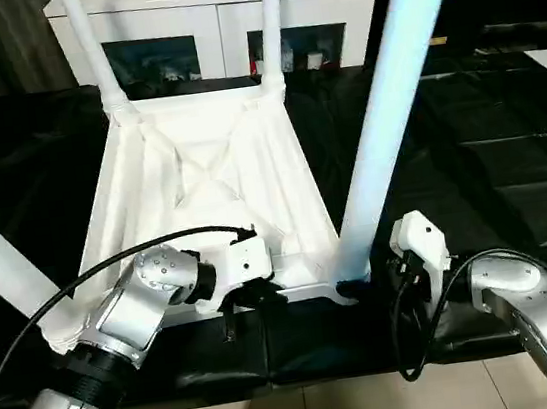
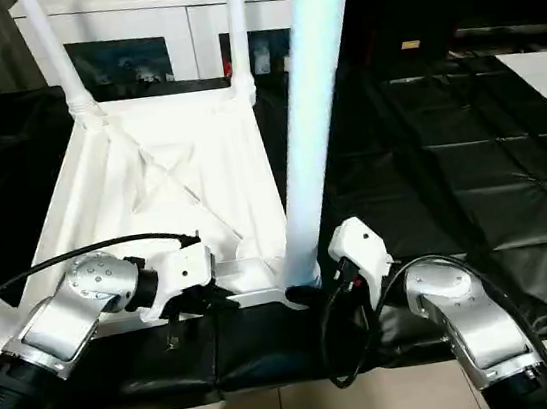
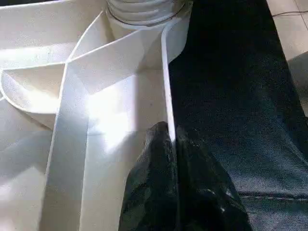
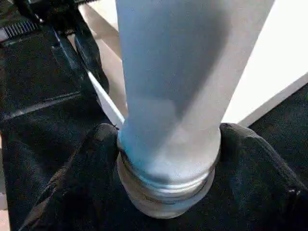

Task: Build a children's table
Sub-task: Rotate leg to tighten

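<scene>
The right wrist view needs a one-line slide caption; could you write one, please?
Right claw straddles the base of a white leg standing in the tabletop socket.

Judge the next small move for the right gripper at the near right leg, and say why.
Probably close the right gripper on the near right leg and keep twisting it in. Its fingers flank the leg's base, where thread rings seem to remain above the socket. The left gripper is clamped on the tabletop's rim, steadying it.
</scene>
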Controlling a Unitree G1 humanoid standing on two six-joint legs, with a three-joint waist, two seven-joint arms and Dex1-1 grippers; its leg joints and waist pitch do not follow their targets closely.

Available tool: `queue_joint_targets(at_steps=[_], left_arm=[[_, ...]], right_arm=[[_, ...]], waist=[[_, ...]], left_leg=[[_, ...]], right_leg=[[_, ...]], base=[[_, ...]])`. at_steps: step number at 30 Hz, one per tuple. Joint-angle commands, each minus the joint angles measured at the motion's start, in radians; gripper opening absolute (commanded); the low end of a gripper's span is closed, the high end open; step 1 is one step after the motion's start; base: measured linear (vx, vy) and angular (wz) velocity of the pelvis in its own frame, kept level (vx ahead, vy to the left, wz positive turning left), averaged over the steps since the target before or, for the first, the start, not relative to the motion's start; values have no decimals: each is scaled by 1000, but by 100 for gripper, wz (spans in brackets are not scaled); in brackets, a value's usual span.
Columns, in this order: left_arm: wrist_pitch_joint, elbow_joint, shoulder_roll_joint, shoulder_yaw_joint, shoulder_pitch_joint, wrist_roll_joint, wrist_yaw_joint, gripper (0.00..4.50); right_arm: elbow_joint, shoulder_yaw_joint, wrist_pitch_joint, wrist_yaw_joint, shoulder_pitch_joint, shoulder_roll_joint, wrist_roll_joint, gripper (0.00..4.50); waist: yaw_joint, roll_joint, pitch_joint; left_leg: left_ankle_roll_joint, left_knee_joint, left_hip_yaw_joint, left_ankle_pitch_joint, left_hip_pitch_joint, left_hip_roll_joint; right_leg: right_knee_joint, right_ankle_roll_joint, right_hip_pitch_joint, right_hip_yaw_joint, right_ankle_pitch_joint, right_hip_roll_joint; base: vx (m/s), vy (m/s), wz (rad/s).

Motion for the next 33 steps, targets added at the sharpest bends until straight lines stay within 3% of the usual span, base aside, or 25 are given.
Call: queue_joint_targets(at_steps=[1, 4, 5, 9, 22, 23, 26, 29, 30, 32, 33], left_arm=[[-32, -12, -11, -39, -12, 9, -35, 0], [-33, -11, -11, -40, -12, 9, -36, 0], [-33, -12, -11, -40, -12, 9, -36, 0], [-34, -12, -8, -42, -11, 11, -39, 0], [-27, -10, -8, -41, -11, 9, -40, 0], [3, 11, -24, -24, -14, 14, 6, 0], [51, 47, -68, 15, -24, 2, 81, 0], [95, 91, -131, 46, -44, 10, 193, 0], [103, 109, -155, 51, -53, 18, 233, 0], [120, 128, -189, 61, -63, 27, 294, 0], [150, 156, -239, 77, -78, 31, 366, 0]], right_arm=[[-7, -13, -13, 6, -6, 3, 3, 339], [-3, -13, -15, 8, -7, 5, 2, 339], [-2, -12, -15, 9, -6, 6, 3, 310], [6, -10, -16, 14, -3, 6, 10, 276], [21, -7, -27, 13, 8, 10, 5, 269], [69, -26, -41, -80, -7, 49, -25, 269], [129, -55, -50, -209, -32, 109, -54, 268], [186, -89, -26, -366, -58, 211, -57, 267], [203, -95, -11, -417, -67, 251, -55, 267], [229, -100, -14, -492, -83, 298, -69, 267], [265, -112, -4, -579, -107, 363, -69, 267]], waist=[[-11, -5, -60], [-11, -6, -60], [-10, -6, -61], [-10, -5, -62], [-11, -3, -60], [-11, -3, -60], [-23, -3, -53], [-37, -6, -46], [-43, -9, -44], [-48, -9, -43], [-53, -9, -43]], left_leg=[[65, -58, -7, -177, 36, 42], [64, -58, -7, -182, 36, 42], [63, -58, -7, -180, 36, 42], [68, -56, -7, -167, 35, 42], [55, -59, -8, -195, 35, 42], [54, -59, -7, -196, 36, 42], [18, -66, -7, -259, 36, 39], [-25, -75, -11, -351, 40, 39], [-40, -79, -15, -374, 35, 36], [-48, -79, -16, -388, 40, 37], [-47, -78, -16, -402, 41, 35]], right_leg=[[-61, -264, 15, 39, 49, -50], [-61, -262, 15, 39, 40, -50], [-61, -262, 15, 39, 40, -51], [-59, -265, 16, 39, 60, -50], [-61, -262, 15, 39, 37, -50], [-62, -262, 13, 40, 32, -51], [-69, -263, 7, 40, -59, -51], [-84, -234, 1, 43, -216, -55], [-88, -211, 4, 41, -276, -56], [-95, -192, -4, 46, -303, -56], [-97, -191, -9, 48, -319, -57]], base=[[0, 0, 0], [0, 0, 0], [0, 0, 0], [0, 0, 0], [0, 0, 0], [0, 0, 0], [0, 0, 0], [0, 0, 0], [0, 0, 0], [0, 0, 0], [0, 0, 0]])
